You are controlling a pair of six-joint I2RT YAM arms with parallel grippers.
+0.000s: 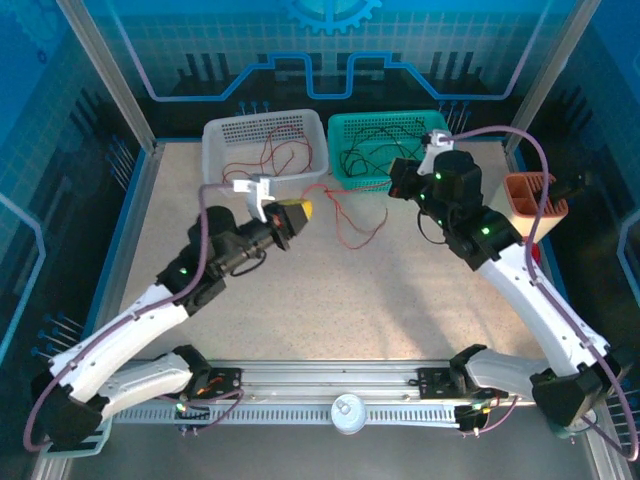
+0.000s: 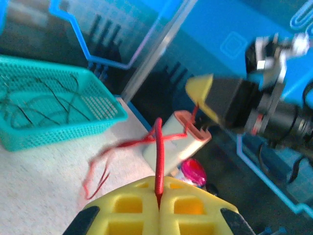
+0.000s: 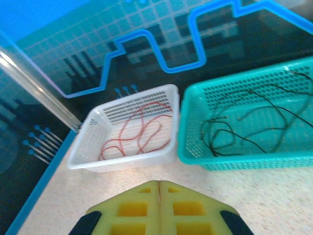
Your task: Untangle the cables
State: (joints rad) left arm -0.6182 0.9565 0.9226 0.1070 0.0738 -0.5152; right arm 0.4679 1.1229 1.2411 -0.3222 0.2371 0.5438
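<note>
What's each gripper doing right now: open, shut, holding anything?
Left gripper: closed on a red cable.
Right gripper: closed on a red cable.

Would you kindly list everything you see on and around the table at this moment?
table: one, speckled beige, under everything
white basket: one, white, far side of the table
teal basket: one, teal, right beside the white basket
red cables: several, red, curled inside the white basket
loose red cables: two, red, trailing over the table in front of the baskets
black cables: several, black, inside the teal basket
container: one, orange rim, right edge of the table
left tool: one, yellow pads, shut on a loose red cable
right tool: one, yellow pads, shut on a red cable, facing the baskets
</note>
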